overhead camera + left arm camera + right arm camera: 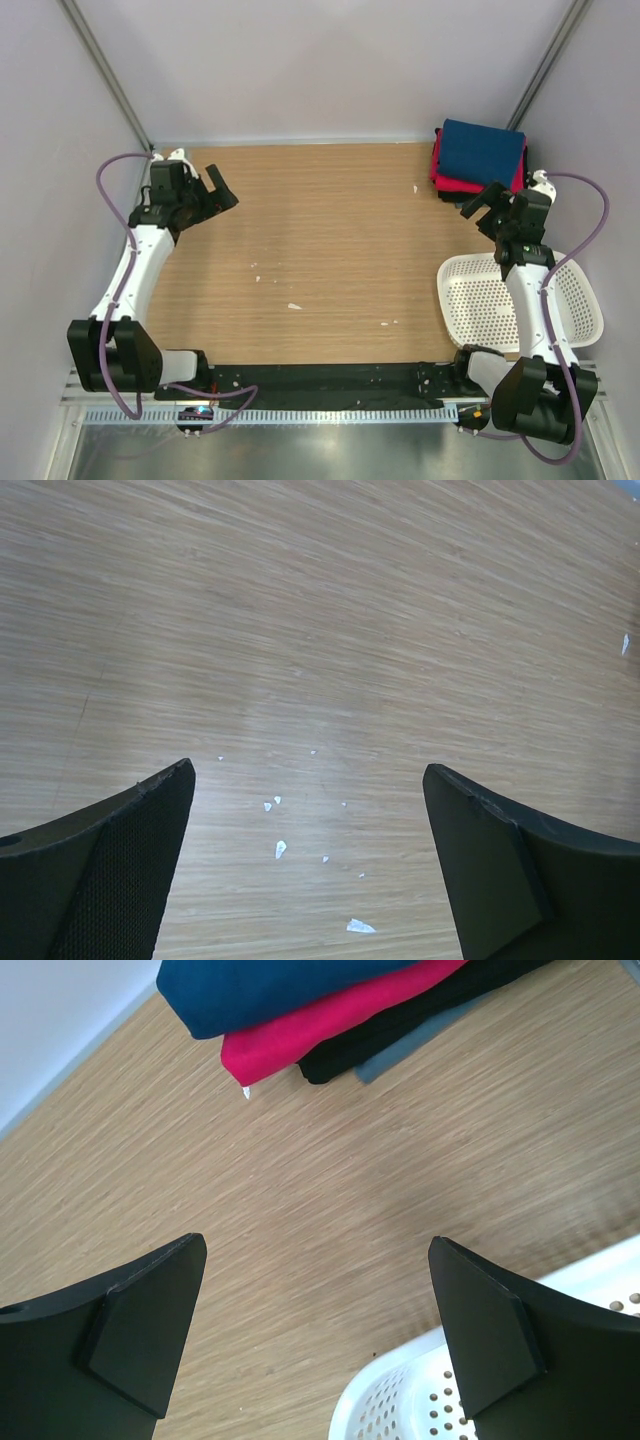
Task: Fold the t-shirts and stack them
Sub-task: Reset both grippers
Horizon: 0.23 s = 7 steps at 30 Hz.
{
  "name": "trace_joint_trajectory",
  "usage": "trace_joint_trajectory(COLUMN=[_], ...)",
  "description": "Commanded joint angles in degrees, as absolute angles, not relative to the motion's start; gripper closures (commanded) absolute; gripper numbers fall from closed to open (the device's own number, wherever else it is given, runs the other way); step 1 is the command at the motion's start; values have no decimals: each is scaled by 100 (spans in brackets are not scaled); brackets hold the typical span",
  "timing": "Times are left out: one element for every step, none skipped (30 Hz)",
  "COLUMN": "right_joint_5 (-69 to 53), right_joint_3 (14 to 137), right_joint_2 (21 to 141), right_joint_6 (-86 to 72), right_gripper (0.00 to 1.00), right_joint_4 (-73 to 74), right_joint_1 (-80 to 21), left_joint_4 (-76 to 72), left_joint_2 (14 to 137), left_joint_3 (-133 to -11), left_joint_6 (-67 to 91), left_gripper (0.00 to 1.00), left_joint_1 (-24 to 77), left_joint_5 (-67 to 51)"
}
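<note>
Firstly, worktop (330, 250): wood-grain board, carrying everything below.
Basket (447, 272): white perforated plastic, at the near right edge, just beside the right arm. Nothing shows in the part that can be seen; the arm crosses over its middle, so that strip is hidden.
T-shirts (478, 158): folded and piled in the far right corner, apart from the basket and outside it.
Navy tee (260, 990): top of the pile, lying flat. Its print is not visible.
Pink-red tee (330, 1025): second layer, its edge poking out past the navy one.
Black tee (400, 1035): beneath the pink-red. A grey-blue layer (372, 1068) shows under it; whether that is another tee I cannot tell.
Handling, as a guess: light, soft, limp cloth that will sag and unfold if lifted by one corner. It is not fragile and not slippery. Pinching a folded edge through all its layers, or both ends at once, should keep a fold intact.
Right claw (316, 1242): spread wide and gripping nothing, over bare board between the pile and the basket.
Left claw (308, 770): spread wide and gripping nothing, at the far left, well apart from the pile.
White flecks (280, 850): small scraps scattered on the board.
</note>
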State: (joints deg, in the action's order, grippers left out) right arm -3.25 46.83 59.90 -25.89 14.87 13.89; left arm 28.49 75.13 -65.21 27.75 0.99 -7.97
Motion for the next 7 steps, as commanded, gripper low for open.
trace_joint_trajectory(right_joint_5=[-378, -387, -404, -422, -439, -500, -501], right_joint_3=[4948, 4966, 4983, 5001, 5053, 5097, 5141], right_joint_2=[5968, 5959, 5968, 6003, 6029, 6047, 6073], right_joint_6=[-2593, -2584, -2567, -2549, -2523, -2514, -2505], right_gripper=[0, 0, 0, 0, 0, 0, 0], right_joint_4=[1204, 1204, 1204, 1195, 1195, 1195, 1248], right_joint_1=[1371, 1371, 1371, 1371, 1371, 1371, 1371], left_joint_4=[2566, 2558, 2558, 2558, 2558, 2592, 2593], left_joint_2=[7242, 7233, 7207, 7198, 7190, 7137, 7119], left_joint_3=[-6495, -6486, -6478, -6478, -6478, -6469, -6451], left_joint_6=[2645, 2654, 2646, 2637, 2628, 2637, 2645], left_gripper=[3, 3, 3, 3, 3, 2, 1], left_joint_1=[88, 88, 88, 88, 88, 88, 88], left_joint_5=[-826, -826, -835, -818, -800, -791, -756])
